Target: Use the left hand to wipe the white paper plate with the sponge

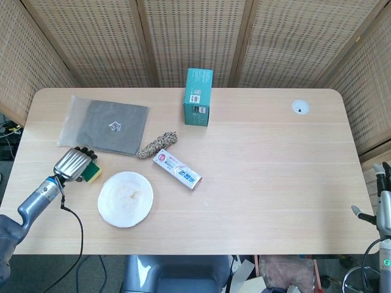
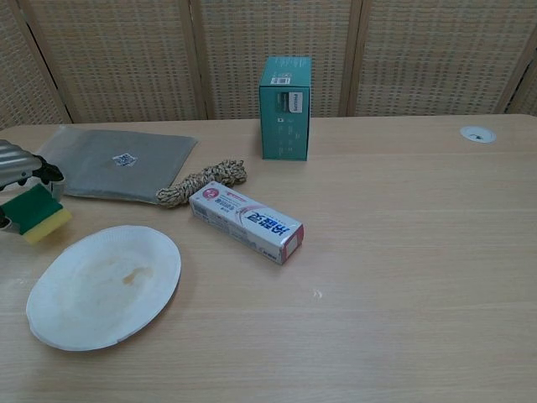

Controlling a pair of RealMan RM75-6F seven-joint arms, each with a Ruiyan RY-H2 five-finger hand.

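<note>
Head view: left hand clamped on sponge at frame's left-centre, white paper plate just lower-right of it; right hand at far right edge, fingers' state can't tell.

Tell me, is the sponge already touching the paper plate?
No: in the chest view the sponge sits in the left robot hand, off to the upper left of the white paper plate with bare table showing between them.

sponge green over yellow | plate white, brownish stain | box teal | tube box white and red | rope tan speckled | pouch grey
</note>
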